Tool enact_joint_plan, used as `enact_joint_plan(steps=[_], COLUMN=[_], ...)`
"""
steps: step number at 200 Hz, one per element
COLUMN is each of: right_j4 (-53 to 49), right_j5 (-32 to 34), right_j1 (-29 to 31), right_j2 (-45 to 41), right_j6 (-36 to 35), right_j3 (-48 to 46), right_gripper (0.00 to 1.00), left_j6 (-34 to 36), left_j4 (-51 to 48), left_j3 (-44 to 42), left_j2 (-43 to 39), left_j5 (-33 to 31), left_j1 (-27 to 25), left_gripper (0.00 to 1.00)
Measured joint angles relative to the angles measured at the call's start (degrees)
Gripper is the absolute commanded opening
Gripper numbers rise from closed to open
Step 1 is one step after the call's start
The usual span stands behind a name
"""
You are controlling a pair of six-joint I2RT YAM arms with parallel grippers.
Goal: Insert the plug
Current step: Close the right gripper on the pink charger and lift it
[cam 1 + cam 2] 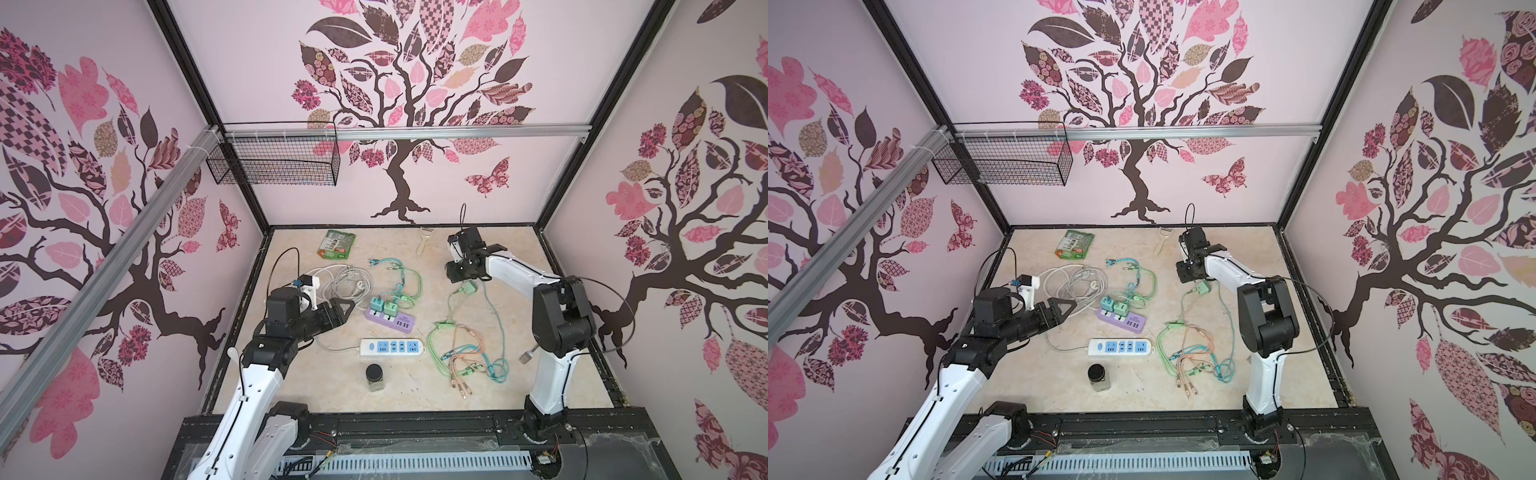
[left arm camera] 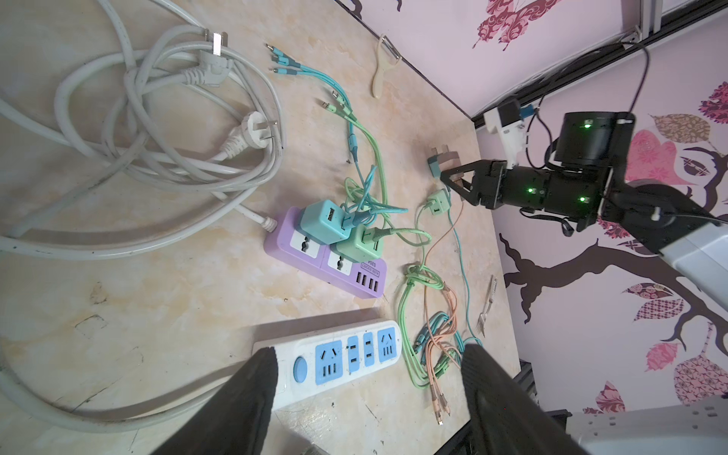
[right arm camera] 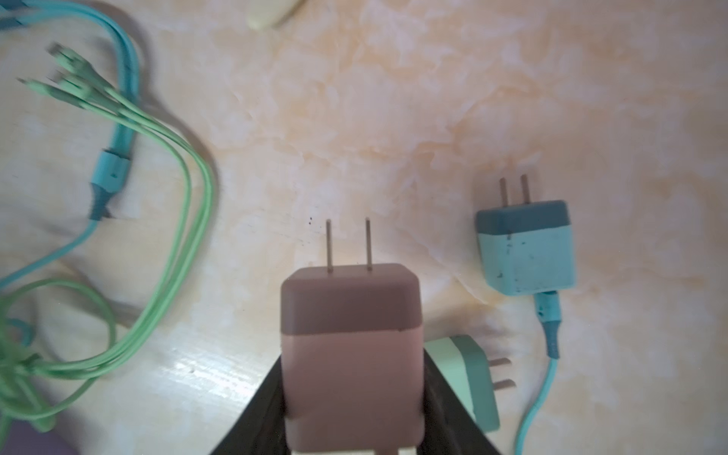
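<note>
Pink plug (image 3: 350, 315) (prongs exposed) is clamped by right fingers (image 3: 260, 425) above desk (image 3: 394, 118), left fingers (image 2: 244, 402) are spread apart near purple power strip (image 1: 388, 322)

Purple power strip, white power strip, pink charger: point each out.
purple power strip (image 1: 398, 323): in a top view, top face by the USB ports.
white power strip (image 1: 392, 347): in a top view, middle blue sockets.
pink charger (image 3: 352, 374): right wrist view, lighter body face.

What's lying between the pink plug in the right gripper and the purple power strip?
Only green and teal cables, flat on the table, between pink plug and purple power strip. Two sockets there are free.
</note>
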Motion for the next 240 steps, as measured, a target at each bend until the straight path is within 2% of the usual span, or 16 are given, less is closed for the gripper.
enact_joint_plan(steps=[58, 95, 133, 193, 240], right_j4=[2.1, 3.45, 4.0, 6.34, 7.96], right_j5=[-4.44, -7.15, -8.41, -12.52, -13.92], right_j1=[0.26, 2.89, 8.92, 15.13, 21.24], right_j2=[-16.39, -25.27, -29.31, -36.41, -41.18], right_j6=[-0.07, -1.07, -4.17, -8.5, -9.75], right_j3=[-3.96, -8.0, -9.07, -18.18, -21.73], right_gripper=[0.26, 0.25, 0.23, 0.24, 0.24], left_j6=[-0.55, -1.2, -2.73, -4.02, -5.01], left_j4=[2.08, 2.6, 4.81, 6.25, 8.52], left_j3=[0.98, 1.95, 3.87, 7.15, 10.62], left_j2=[2.49, 2.78, 3.54, 4.79, 7.32], left_j5=[3.93, 6.4, 9.57, 14.62, 16.46], left_j1=[0.0, 0.0, -0.11, -1.2, -7.21], left_gripper=[0.78, 0.78, 0.78, 0.79, 0.78])
